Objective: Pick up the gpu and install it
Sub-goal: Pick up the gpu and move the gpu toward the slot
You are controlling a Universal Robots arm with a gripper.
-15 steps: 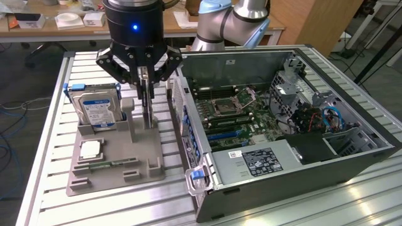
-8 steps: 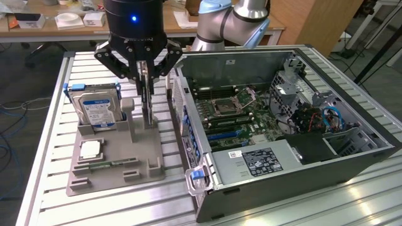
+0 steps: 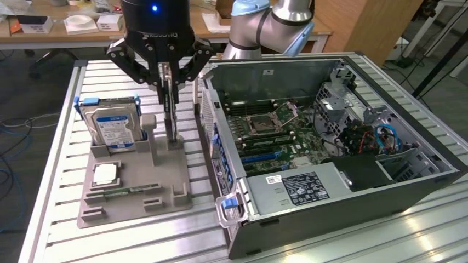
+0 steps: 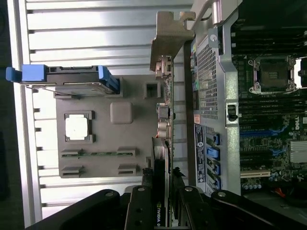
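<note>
Gpu (image 3: 172,120) stands upright and edge-on, clamped between the gripper's (image 3: 170,82) fingers, with its lower end at the gray holder (image 3: 131,205) on the left. A drive (image 3: 109,129) stands just left of it, and the open case (image 3: 351,211) sits to the right.

Item count: one gpu (image 3: 170,112), one hard drive (image 3: 113,127), one processor chip (image 3: 107,173), one memory stick (image 3: 128,192), one grey holder tray (image 3: 131,212), one open computer case (image 3: 329,215), one table (image 3: 64,164).
</note>
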